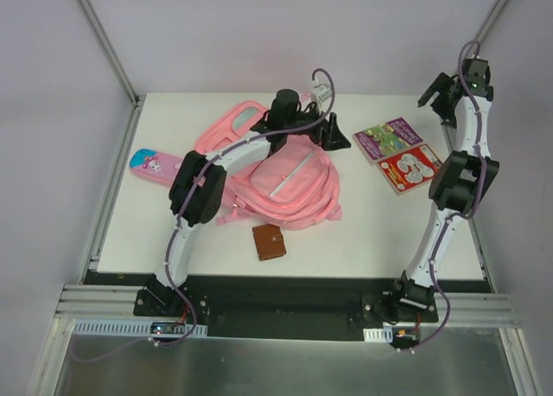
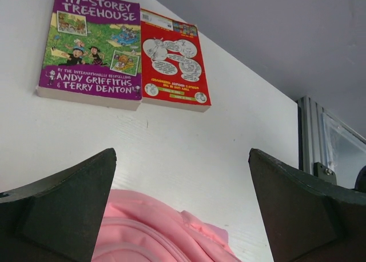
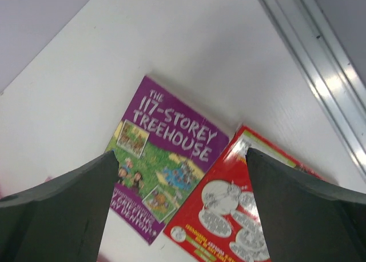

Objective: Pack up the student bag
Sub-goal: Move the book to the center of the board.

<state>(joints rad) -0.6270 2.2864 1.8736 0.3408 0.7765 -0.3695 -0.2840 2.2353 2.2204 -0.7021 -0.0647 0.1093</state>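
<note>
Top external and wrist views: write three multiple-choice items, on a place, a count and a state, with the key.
1. The brown wallet lies: A. on the table, nearer the arms than the student bag B. on a book C. in a gripper
2. Books on the table: A. one B. two C. four
3. The left gripper is: A. shut on a strap B. shut on the wallet C. open, empty
1 A: it lies flat by the bag's near edge. 2 B: The 117-Storey Treehouse and a red book, side by side. 3 C: its jaws stand wide apart, nothing between.
</note>
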